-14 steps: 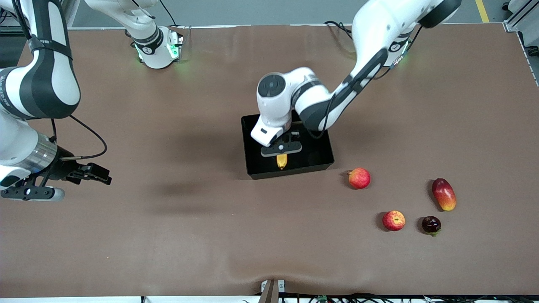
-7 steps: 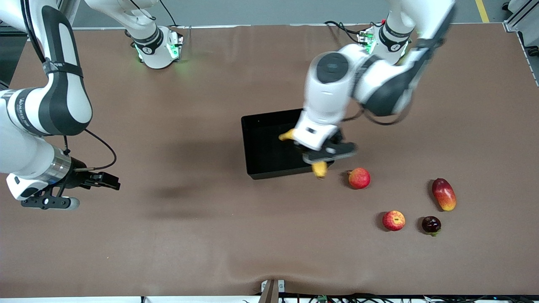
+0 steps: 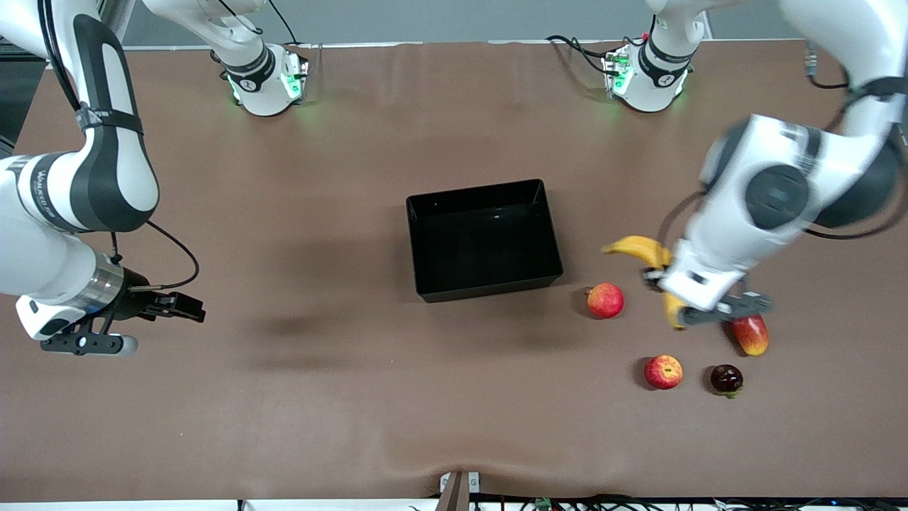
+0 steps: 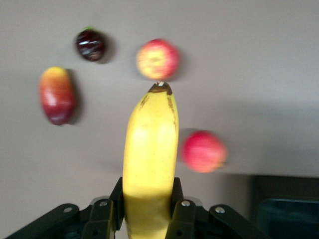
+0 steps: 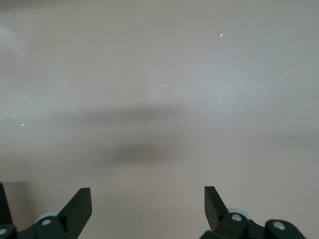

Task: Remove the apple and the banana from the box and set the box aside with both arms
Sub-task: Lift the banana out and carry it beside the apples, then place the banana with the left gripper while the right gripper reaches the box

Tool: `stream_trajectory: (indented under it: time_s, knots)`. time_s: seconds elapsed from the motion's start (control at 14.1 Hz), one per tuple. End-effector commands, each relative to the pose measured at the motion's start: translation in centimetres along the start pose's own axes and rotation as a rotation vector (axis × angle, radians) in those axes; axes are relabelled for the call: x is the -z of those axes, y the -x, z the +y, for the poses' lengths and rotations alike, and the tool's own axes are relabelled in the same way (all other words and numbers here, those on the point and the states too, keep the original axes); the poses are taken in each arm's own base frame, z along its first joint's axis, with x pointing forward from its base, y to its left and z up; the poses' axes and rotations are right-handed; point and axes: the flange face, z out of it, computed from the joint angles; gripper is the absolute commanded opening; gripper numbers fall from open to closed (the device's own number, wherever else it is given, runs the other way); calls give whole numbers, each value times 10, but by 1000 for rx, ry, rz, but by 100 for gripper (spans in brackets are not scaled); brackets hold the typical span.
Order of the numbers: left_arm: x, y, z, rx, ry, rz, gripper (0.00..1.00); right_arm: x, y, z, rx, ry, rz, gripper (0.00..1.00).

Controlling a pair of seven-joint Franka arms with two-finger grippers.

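My left gripper (image 3: 682, 301) is shut on the long yellow banana (image 3: 638, 248) and holds it in the air over the table between the fruits, toward the left arm's end. In the left wrist view the banana (image 4: 149, 149) sits clamped between the jaws of the left gripper (image 4: 148, 209). The black box (image 3: 489, 287) stands empty at mid-table. A red apple (image 3: 605, 299) lies beside the box, and a red apple with yellowish streaks (image 3: 663, 371) lies nearer the front camera. My right gripper (image 3: 81, 345) is open and empty over bare table at the right arm's end; it also shows in the right wrist view (image 5: 147, 204).
An oval red-yellow mango (image 3: 752, 337) lies partly under the left hand. A small dark purple fruit (image 3: 726, 378) lies beside the streaked apple. The left wrist view shows both apples (image 4: 157, 59) (image 4: 203, 151), the mango (image 4: 57, 94) and the purple fruit (image 4: 90, 44).
My left gripper has lifted the banana out of the box and swung it toward the left arm's end, over the loose fruits. The right gripper has shifted only slightly.
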Motion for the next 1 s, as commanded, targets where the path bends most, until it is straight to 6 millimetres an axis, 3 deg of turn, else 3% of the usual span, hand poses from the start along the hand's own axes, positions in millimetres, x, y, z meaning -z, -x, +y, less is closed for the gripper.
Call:
stream_trajectory:
  time_s: [0.0,0.14,0.28,0.43,0.71,0.78,0.85,0.93]
  knots:
    - [-53,0,-54,21,14,-73,0,-16,-3,-17,9,-12,-20,100]
    - [-106,7,-62,28,47,-66,0,-30,-3,-30,29,-10,-39,100]
    - [-161,12,-79,39,81,-60,0,-38,1,-58,69,-11,-47,100]
    - [-205,14,-76,17,108,-68,0,-50,7,-83,95,-28,-68,100]
    - [-253,4,-105,-27,74,-21,0,-105,27,-164,197,-42,-121,100]
    - [-260,3,-105,-25,79,-19,28,-124,34,-189,233,-38,-121,100]
    - [-257,1,-105,-17,78,-13,89,-142,46,-217,274,-34,-123,100]
    - [-251,-1,-106,-19,76,-1,100,-152,60,-242,314,-28,-134,100]
